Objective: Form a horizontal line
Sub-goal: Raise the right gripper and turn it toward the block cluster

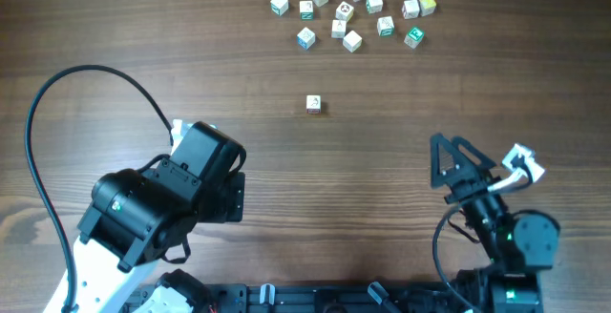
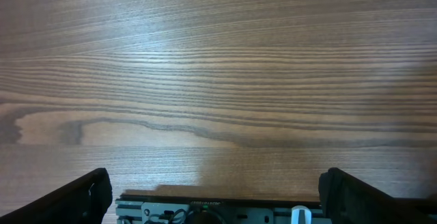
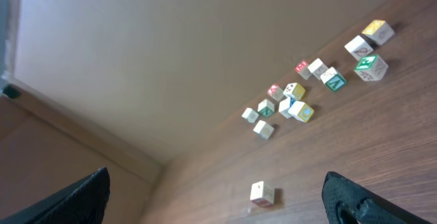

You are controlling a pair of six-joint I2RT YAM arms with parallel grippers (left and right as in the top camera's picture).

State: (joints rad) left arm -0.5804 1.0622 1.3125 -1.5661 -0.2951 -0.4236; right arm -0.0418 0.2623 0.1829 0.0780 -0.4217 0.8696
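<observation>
No horizontal line is being shown yet: a lone cube (image 1: 313,104) is lying near the middle of the surface (image 1: 143,27), well apart from the cluster of cubes (image 1: 348,12) at the far edge, where some are touching or nearly touching.

The left tool (image 2: 217,186) is being held spread wide over bare wood, with nothing between its fingers. The right tool (image 3: 217,190) is likewise being held spread and empty, angled toward the cubes.

Trouble is being judged most likely in the cluster. With the cubes packed so closely, neighbours could be knocked or dragged when one is being picked out, and a tiny cube could be pinched off-centre and tipped or dropped. The row could also be skewed if a placed cube is nudged while the next is being set beside it.

Red, green and blue letters are being shown on the cube faces, but they are too small to be read with certainty. No brand is being seen.
</observation>
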